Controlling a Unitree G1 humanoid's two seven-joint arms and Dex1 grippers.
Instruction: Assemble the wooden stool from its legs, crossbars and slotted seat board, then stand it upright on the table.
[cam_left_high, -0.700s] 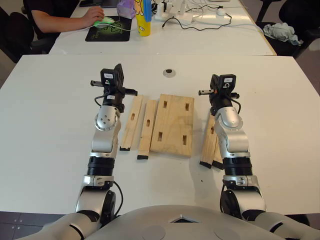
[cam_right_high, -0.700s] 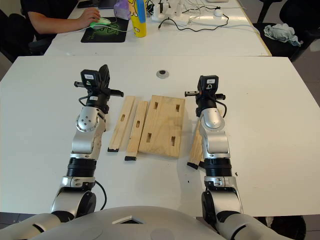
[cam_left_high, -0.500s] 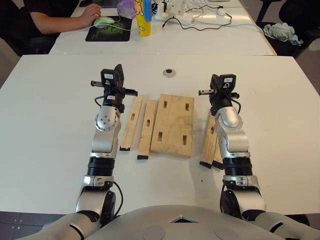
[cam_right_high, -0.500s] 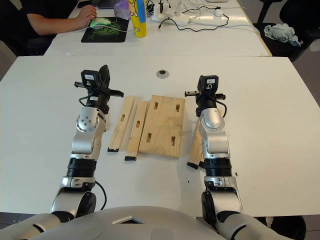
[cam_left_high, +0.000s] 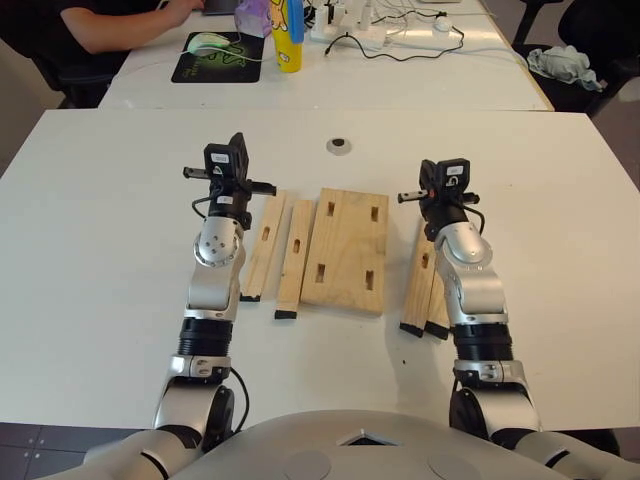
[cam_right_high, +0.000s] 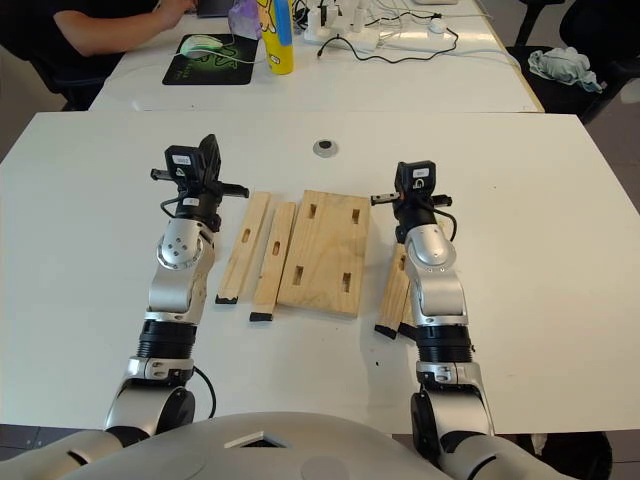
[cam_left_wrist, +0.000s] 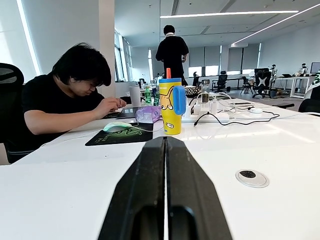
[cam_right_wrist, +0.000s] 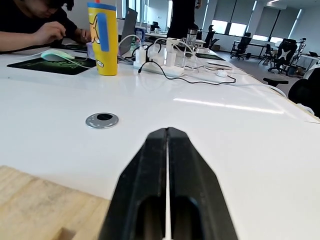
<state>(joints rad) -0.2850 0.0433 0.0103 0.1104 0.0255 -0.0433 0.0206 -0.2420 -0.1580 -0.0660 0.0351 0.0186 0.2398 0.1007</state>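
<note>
The slotted seat board (cam_left_high: 346, 247) lies flat at the table's middle, and a corner of it (cam_right_wrist: 35, 205) shows in the right wrist view. Two slotted wooden pieces (cam_left_high: 264, 243) (cam_left_high: 295, 255) lie side by side to its left. Two more pieces (cam_left_high: 418, 282) lie to its right, partly under my right forearm. My left gripper (cam_left_high: 235, 152) is held above the table just left of the left pieces, its fingers (cam_left_wrist: 150, 165) pressed together on nothing. My right gripper (cam_left_high: 430, 178) hovers over the far end of the right pieces, its fingers (cam_right_wrist: 152, 150) also shut and holding nothing.
A round grommet (cam_left_high: 339, 146) sits in the table beyond the board. A second table behind carries a yellow cup (cam_left_high: 288, 35), a mouse pad (cam_left_high: 215, 55) and cables (cam_left_high: 400, 35). Bare white tabletop (cam_left_high: 100, 230) spreads out on both sides.
Both grippers have barely moved. The wooden parts have not moved.
</note>
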